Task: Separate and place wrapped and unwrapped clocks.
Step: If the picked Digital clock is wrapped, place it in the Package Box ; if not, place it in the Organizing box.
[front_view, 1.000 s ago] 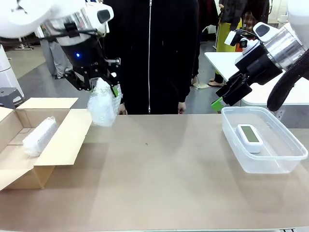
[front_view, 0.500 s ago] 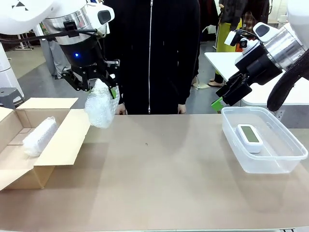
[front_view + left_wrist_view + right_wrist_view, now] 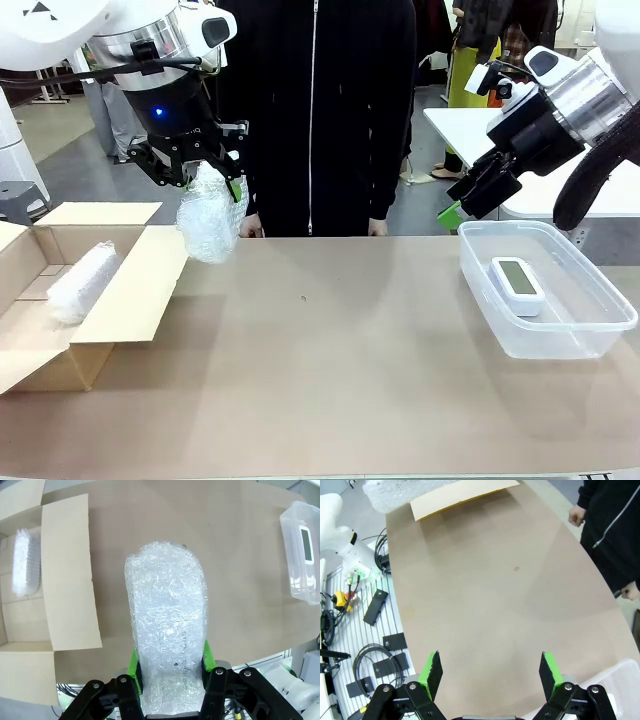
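My left gripper is shut on a wrapped bubble-wrap bundle, which hangs in the air above the table's far left, beside the flap of the cardboard box. In the left wrist view the bundle sits between the green pads. A second wrapped bundle lies inside the box. The unwrapped clock, white with a dark screen, lies in the clear plastic bin at the right. My right gripper hovers open above the bin's far left corner, nothing between its fingers.
A person in a black zipped jacket stands at the table's far side, hands near the edge. The brown tabletop is bare in the middle. Cables and gear lie on the ribbed metal base beside the table.
The left gripper has kept the bundle almost still. The right arm has not moved.
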`<move>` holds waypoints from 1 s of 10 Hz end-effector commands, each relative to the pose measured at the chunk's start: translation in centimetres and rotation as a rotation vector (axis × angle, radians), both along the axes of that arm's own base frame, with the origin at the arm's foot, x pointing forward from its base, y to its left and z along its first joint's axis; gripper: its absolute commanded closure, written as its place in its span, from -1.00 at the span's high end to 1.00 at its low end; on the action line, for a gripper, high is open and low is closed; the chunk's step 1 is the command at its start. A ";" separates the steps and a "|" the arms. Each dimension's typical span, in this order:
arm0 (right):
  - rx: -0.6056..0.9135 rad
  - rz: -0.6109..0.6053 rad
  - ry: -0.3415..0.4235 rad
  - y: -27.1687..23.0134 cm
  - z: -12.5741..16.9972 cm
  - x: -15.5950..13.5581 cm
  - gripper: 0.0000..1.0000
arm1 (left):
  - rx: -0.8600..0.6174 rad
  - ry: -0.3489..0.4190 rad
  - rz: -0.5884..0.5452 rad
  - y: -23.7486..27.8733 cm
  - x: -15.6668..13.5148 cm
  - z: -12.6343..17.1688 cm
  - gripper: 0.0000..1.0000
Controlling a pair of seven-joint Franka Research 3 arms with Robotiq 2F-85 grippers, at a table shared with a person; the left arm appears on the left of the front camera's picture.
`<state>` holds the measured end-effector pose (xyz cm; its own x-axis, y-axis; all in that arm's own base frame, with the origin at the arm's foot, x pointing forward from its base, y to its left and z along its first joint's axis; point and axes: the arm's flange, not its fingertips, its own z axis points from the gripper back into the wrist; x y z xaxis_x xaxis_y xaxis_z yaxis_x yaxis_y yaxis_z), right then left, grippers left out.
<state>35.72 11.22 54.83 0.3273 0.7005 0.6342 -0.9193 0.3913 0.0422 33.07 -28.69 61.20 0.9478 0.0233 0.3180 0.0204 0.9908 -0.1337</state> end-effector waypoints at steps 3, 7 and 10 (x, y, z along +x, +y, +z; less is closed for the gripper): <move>-0.008 0.017 -0.001 -0.3 0.1 0.1 1.00 | -0.022 -0.006 0.000 0.0 -0.1 0.3 -1.00; -0.008 0.017 -0.001 -0.3 0.1 0.1 1.00 | -0.004 0.003 0.001 0.0 0.0 0.0 0.07; -0.008 0.017 -0.001 -0.3 0.1 0.1 1.00 | -0.023 -0.016 0.309 12.5 4.3 3.4 0.07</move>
